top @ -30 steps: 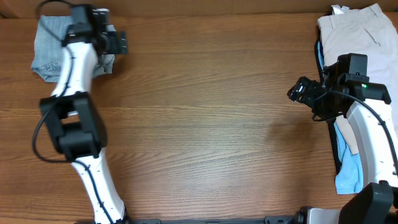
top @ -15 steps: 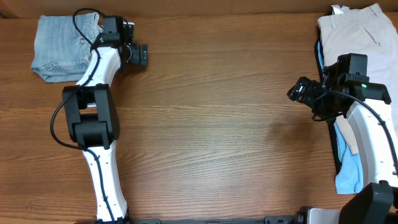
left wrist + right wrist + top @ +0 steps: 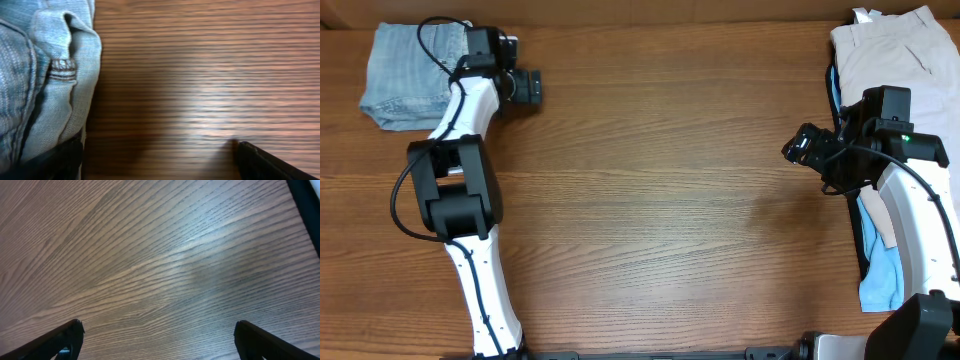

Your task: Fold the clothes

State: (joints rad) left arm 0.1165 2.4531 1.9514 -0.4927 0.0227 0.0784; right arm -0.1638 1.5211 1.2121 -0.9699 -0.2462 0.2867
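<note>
Denim shorts [image 3: 405, 75]: folded into a compact bundle at the far-left corner of the surface [image 3: 660, 200]. The bundle's right edge, with a patch of brown stitching, fills the left side of the left wrist view.
Left pincer [image 3: 525, 87]: spread wide with nothing between its tips, low over bare wood just to the right of the shorts. One finger [image 3: 55, 160] sits at the edge of the cloth and seems to touch it, though the shadow there makes contact hard to judge. The other finger is over open wood.
Right pincer [image 3: 800, 148]: spread wide and empty, above bare wood on the right side of the surface, well apart from the shorts. Its wrist view shows only wood grain between the two tips.
Beige trousers [image 3: 890, 50]: laid at the far-right corner, running off the right side of the overhead view.
Sky-blue garment [image 3: 880, 275]: along the right edge, partly hidden under the right arm [image 3: 920, 210], its upper end beside the trousers.
</note>
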